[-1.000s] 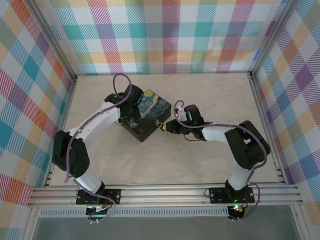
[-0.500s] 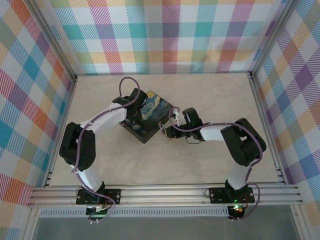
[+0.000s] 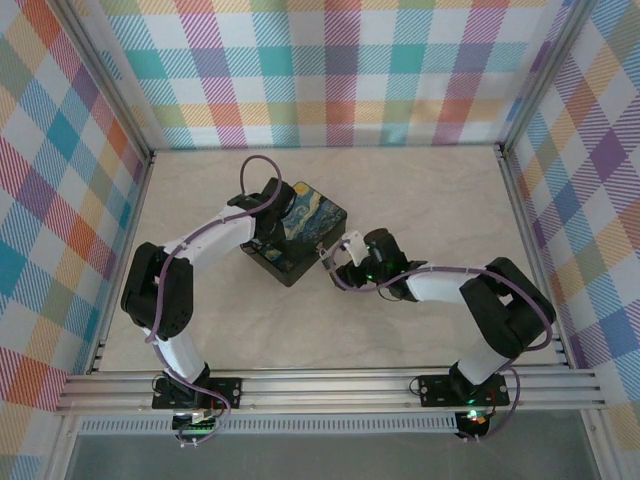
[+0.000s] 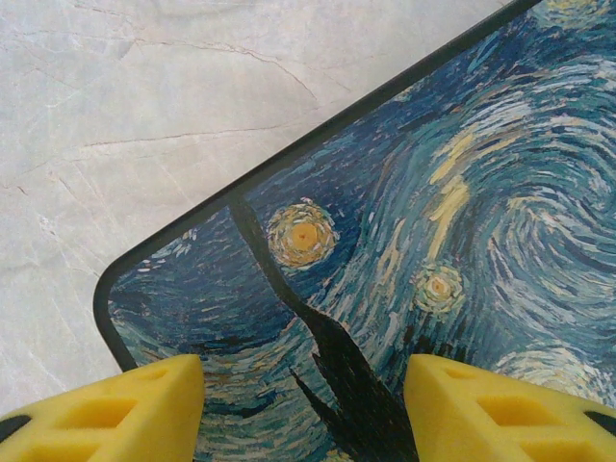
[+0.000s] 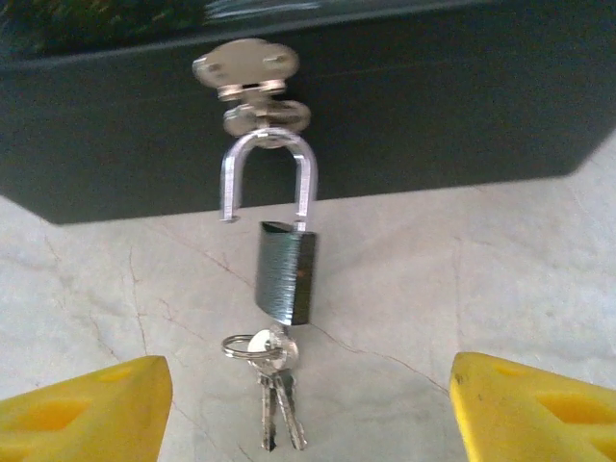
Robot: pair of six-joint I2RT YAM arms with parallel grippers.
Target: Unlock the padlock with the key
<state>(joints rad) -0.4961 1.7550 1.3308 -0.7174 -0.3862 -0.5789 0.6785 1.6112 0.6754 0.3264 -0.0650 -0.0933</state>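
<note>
In the right wrist view the padlock (image 5: 285, 279) hangs from the metal hasp (image 5: 245, 65) on the dark front wall of the black box (image 5: 433, 106), at 6 o'clock from that hasp. Its shackle (image 5: 269, 178) is threaded through the hasp loop. The leg on the 9 o'clock side is out of the body, and the other leg is seated in it. The key (image 5: 268, 346) sits against the underside of the padlock body, at its 6 o'clock. A small ring (image 5: 237, 345) there carries two spare keys (image 5: 279, 409), which trail down onto the pale table (image 5: 462, 279). The right gripper (image 5: 306, 385) has its yellow fingers (image 5: 87, 399) spread wide with nothing pinched, and the keys lie between them without touching either. In the top view the right gripper (image 3: 340, 258) is at about 4 o'clock from the box (image 3: 300, 225), and the left gripper (image 3: 268, 222) is at its 9 o'clock edge. The left wrist view shows the left gripper (image 4: 303, 385) also spread apart, over the night-sky lid (image 4: 462, 192) near one rounded corner.
</note>
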